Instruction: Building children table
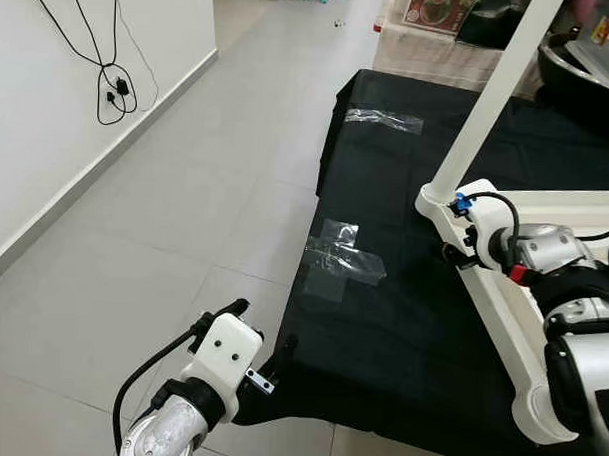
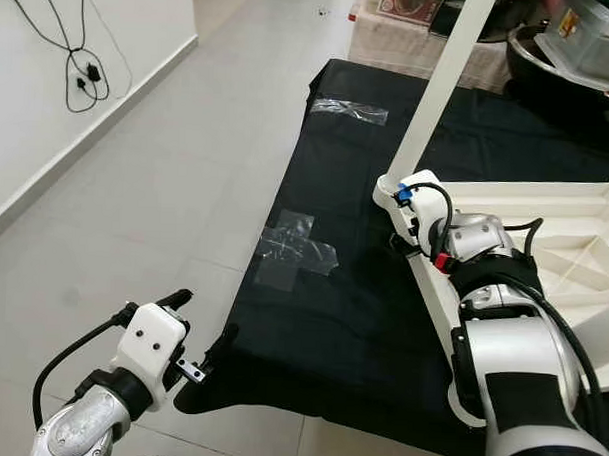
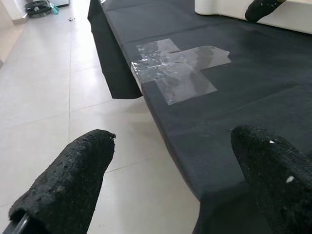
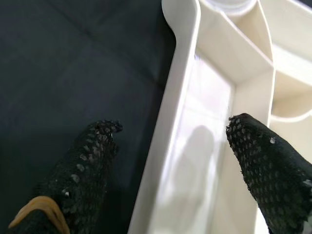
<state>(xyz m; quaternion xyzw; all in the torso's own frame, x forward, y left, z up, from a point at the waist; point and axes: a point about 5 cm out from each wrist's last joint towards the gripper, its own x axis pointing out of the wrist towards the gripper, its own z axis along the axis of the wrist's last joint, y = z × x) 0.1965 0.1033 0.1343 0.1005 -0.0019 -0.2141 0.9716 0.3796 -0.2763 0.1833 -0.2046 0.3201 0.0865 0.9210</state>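
- The white table top (image 2: pixel 545 211) lies upside down on the black cloth (image 2: pixel 353 280), its ribbed underside up, along the cloth's right side. One white leg (image 2: pixel 440 83) already stands in the corner socket nearest the cloth's middle, rising steeply towards the far edge.
- Your right gripper (image 4: pixel 170 161) sits at the table top's outer rim just below that socket. Its fingers (image 4: pixel 265 161) are apart and straddle the rim wall: one hangs over the cloth, the other inside the ribbed channel. They clamp nothing yet.
- If you mean to steady the top, close squarely on the rim wall, not on the thin inner ribs, which look likelier to flex.
- Keep the grip close to the socket corner, so the standing leg levers the top less. Whether that leg is fully seated cannot be told from here, so treat it as loose.
- Your left gripper (image 3: pixel 170 175) hovers at the cloth's near left corner, fingers wide apart and empty, over the cloth's edge and the floor tiles (image 1: pixel 165 203).
- The clear tape patches (image 1: pixel 343 259) hold the cloth down at its left edge. Keep the left fingers off them and off the cloth's hem, since a snag would likely drag the cloth and shift the top.
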